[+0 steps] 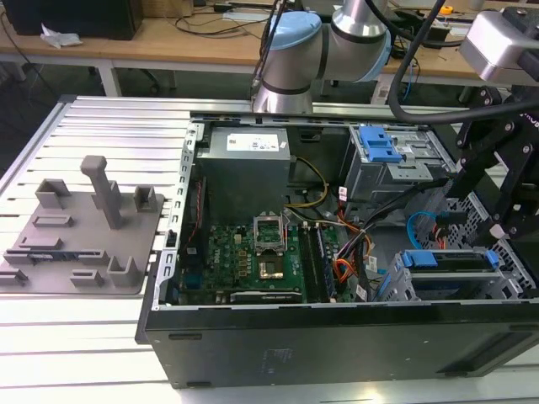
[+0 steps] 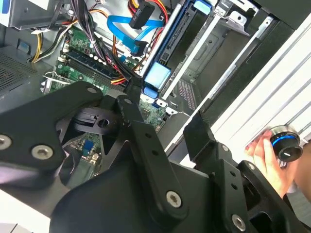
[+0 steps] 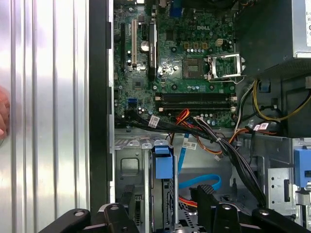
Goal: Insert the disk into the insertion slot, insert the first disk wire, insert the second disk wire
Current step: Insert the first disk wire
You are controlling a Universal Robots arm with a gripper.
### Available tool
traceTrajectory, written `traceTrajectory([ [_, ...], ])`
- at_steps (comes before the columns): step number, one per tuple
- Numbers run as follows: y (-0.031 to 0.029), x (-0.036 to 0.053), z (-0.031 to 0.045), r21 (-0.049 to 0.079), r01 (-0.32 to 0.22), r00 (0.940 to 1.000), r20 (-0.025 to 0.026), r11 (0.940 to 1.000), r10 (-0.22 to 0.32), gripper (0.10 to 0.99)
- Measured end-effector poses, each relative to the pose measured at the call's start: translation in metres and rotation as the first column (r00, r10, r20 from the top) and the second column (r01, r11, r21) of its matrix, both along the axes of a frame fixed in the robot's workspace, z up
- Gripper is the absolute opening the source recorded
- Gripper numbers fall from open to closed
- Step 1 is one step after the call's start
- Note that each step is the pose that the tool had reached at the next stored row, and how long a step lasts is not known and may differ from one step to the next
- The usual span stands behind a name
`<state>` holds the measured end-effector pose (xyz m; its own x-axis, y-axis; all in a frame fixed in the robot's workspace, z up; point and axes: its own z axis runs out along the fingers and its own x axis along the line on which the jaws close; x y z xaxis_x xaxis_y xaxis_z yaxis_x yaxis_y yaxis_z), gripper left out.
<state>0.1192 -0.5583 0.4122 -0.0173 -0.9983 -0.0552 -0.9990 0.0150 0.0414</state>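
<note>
Exterior view: ribbed metal table bears computer case holding disk.

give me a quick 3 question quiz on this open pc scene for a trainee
1. True or false: the disk in its blue caddy lies out on the table, outside the computer case.
2. What stands on the table at the exterior view's left of the case? A) a grey fixture plate B) a keyboard C) a monitor
3. Fill in: the flat cable looping beside the disk is light ____.
Key: 1 false; 2 A; 3 blue.
</note>
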Motion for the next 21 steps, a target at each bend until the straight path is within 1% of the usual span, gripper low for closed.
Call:
traceTrajectory([
  [10, 0.0, 0.0, -0.0001, 0.0, 0.0, 1.0, -0.0001, 1.0, 0.0, 0.624],
  [11, 0.0, 0.0, -0.0007, 0.0, 0.0, 1.0, 0.0046, 1.0, 0.0, 0.624],
  [12, 0.0, 0.0, -0.0007, -0.002, 0.0, 0.9998, 0.0185, 1.0, 0.0, 0.624],
  [13, 0.0, -0.0001, -0.0007, -0.003, 0.001, 0.9996, 0.0298, 1.0, -0.001, 0.624],
  [14, 0.0001, -0.0001, -0.0007, -0.005, 0.004, 0.9991, 0.0425, 1.0, -0.004, 0.624],
  [15, 0.0001, -0.0001, -0.0007, -0.007, 0.007, 0.9986, 0.0518, 1.0, -0.006, 0.624],
  [16, 0.0001, -0.0002, -0.0008, -0.015, 0.016, 0.9978, 0.0649, 0.9998, -0.015, 0.624],
  [17, 0.0001, -0.0004, -0.001, -0.022, 0.02, 0.9976, 0.0674, 0.9996, -0.018, 0.624],
  [18, 0.0002, -0.0012, -0.0012, -0.029, 0.021, 0.9975, 0.0687, 0.9994, -0.019, 0.624],
  [19, 0.0046, -0.0016, -0.0013, -0.073, 0.021, 0.9974, 0.0698, 0.9971, -0.016, 0.624],
  [20, 0.0131, -0.0017, -0.0015, -0.13, 0.021, 0.9974, 0.0706, 0.9913, -0.012, 0.624],
  [21, 0.0168, -0.0017, -0.0014, -0.151, 0.021, 0.9974, 0.0708, 0.9882, -0.01, 0.624],
])
